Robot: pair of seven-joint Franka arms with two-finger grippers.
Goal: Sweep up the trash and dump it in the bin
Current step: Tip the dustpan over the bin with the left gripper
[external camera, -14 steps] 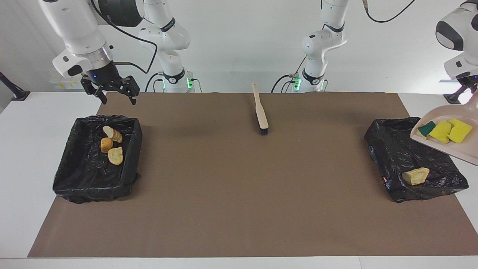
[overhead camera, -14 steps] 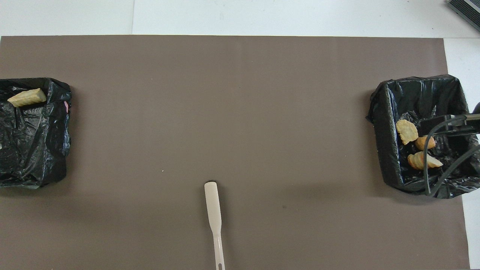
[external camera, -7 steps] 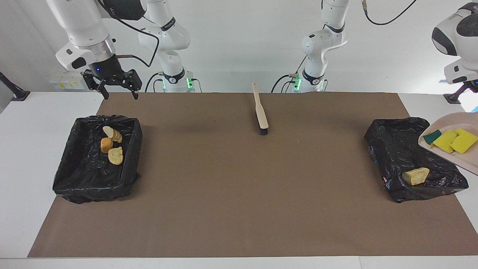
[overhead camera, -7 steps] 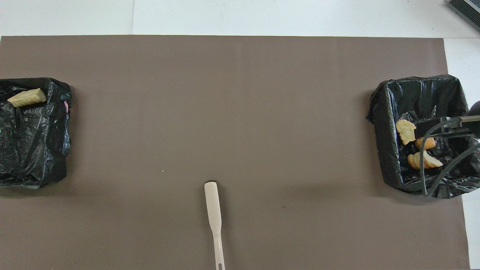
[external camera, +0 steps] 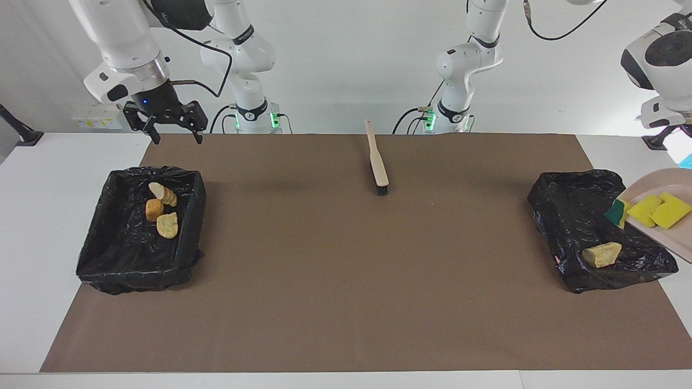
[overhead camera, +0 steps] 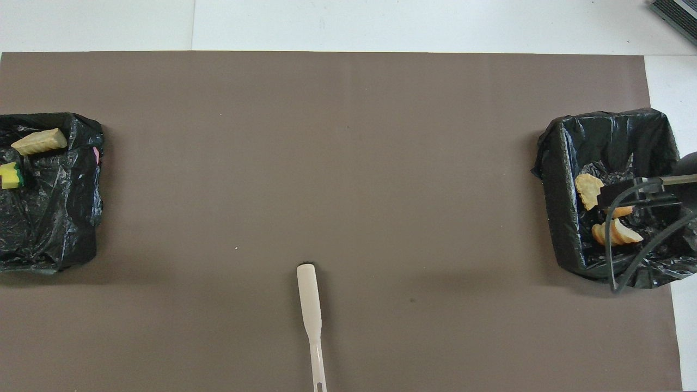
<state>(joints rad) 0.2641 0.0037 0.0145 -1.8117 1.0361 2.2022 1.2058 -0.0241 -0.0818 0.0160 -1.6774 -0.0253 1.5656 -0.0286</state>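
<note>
My left gripper [external camera: 685,132] is at the view's edge and holds the beige dustpan [external camera: 678,237] tilted over the black-lined bin [external camera: 567,186] at the left arm's end. Three yellow sponge pieces [external camera: 655,210] lie on the pan. A green-backed one [external camera: 615,212] is at its lip and also shows in the overhead view [overhead camera: 11,175]. One tan lump [external camera: 601,254] lies in that bin. The bin [external camera: 124,259] at the right arm's end holds three tan lumps [external camera: 162,208]. My right gripper [external camera: 172,129] is open and empty, raised over that bin.
The beige brush [external camera: 377,156] lies on the brown mat [external camera: 346,270] near the robots, midway between the bins, bristles pointing away from them. It also shows in the overhead view [overhead camera: 310,310]. A cable [overhead camera: 626,245] hangs from the right arm over its bin.
The dustpan has moved toward the left arm's end and tilted; the sponges have slid toward its lip. The right gripper has barely moved.
</note>
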